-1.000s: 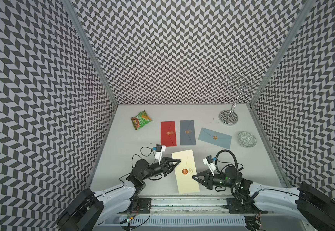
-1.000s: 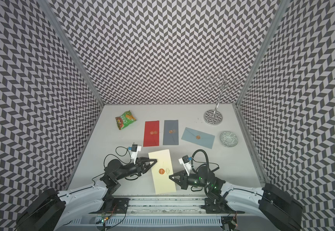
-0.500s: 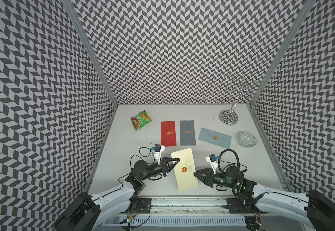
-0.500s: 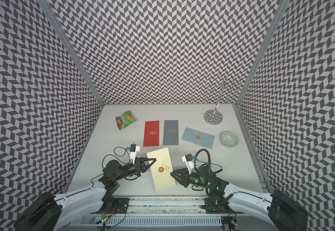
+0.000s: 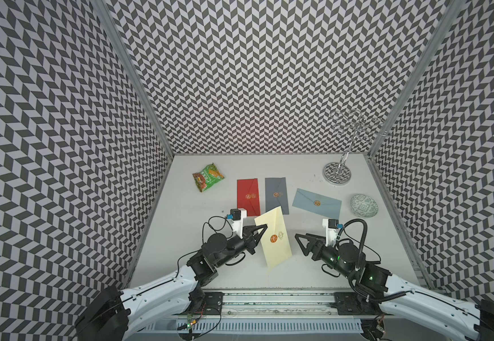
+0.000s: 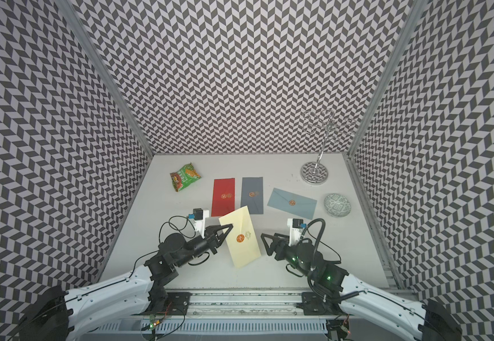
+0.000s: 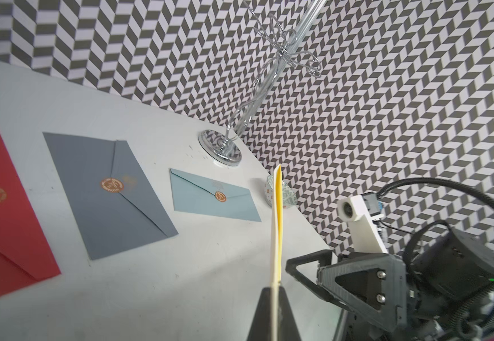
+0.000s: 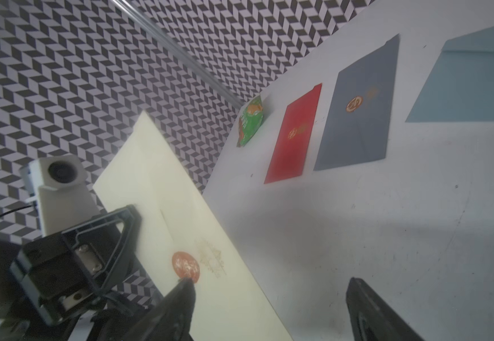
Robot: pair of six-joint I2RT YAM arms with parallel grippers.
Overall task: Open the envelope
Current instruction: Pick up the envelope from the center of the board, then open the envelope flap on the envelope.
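Showing envelope (image 7: 277, 221) edge-on, left wrist view alone

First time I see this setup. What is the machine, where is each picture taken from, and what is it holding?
This is a robot with a left arm and a right arm at a white table. Two pictures look down from an overhead stereo camera; the other two come from a camera on each wrist. The left fingers are shut on the edge of a cream envelope with an orange wax seal, holding it up. The right fingers are open beside it, gripping nothing. Farther back are a red envelope, a grey envelope, a light blue envelope, a snack packet, a patterned dish and a wire stand.
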